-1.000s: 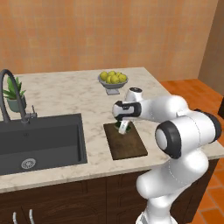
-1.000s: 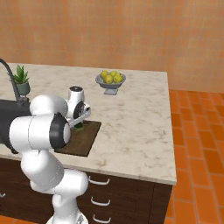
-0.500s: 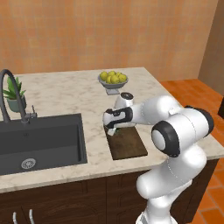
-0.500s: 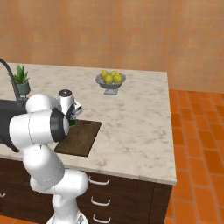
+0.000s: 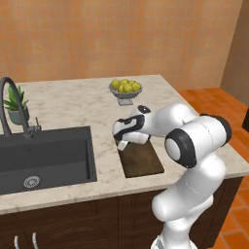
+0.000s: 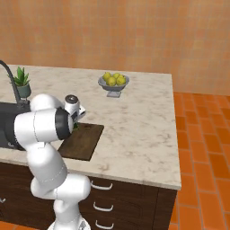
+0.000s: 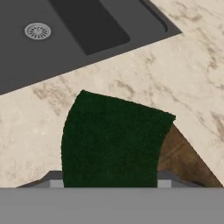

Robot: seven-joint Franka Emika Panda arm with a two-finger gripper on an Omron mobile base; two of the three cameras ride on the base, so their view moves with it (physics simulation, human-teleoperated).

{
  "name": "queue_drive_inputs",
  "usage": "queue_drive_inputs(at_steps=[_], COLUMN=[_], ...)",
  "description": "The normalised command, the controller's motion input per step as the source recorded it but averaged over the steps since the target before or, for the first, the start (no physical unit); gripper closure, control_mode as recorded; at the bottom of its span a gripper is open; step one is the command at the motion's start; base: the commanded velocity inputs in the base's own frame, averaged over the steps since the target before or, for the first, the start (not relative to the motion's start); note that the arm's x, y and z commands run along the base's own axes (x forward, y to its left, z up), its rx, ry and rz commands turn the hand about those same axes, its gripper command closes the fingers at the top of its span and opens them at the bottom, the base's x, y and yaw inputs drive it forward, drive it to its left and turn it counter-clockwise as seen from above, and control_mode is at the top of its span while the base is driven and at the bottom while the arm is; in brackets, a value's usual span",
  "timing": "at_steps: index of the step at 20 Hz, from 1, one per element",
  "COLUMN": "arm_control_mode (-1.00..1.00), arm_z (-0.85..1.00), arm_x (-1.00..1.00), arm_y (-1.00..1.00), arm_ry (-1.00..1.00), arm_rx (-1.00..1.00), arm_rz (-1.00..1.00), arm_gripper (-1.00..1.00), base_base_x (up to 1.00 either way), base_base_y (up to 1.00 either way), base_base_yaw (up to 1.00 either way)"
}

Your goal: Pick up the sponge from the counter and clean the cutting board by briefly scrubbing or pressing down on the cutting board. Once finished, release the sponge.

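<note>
Sponge, dark green, sits clamped in the claw over the far end of the board. Board lies on the beige surface, beside the sink.

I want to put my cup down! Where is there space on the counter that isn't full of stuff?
The counter is bare between the cutting board and its right edge, in front of the lemon bowl. Another bare strip runs behind the sink, between the plant and the bowl. It is crowded where the gripper holds the sponge at the board's far end.
</note>
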Motion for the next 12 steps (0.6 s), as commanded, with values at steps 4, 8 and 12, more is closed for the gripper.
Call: queue_drive_inputs(at_steps=[4,8,12], arm_control_mode=[-1.00,-1.00,-1.00], arm_z=[-0.21,-0.21,-0.21], arm_x=[-0.01,-0.04,-0.03], arm_y=[0.00,-0.02,-0.21], arm_ry=[0.00,-0.03,-0.06], arm_rx=[0.01,0.00,0.00], arm_rz=[0.00,0.00,0.03], arm_gripper=[1.00,1.00,1.00], base_base_x=[0.00,0.00,0.00], base_base_y=[0.00,0.00,0.00], base_base_yaw=[0.00,0.00,0.00])
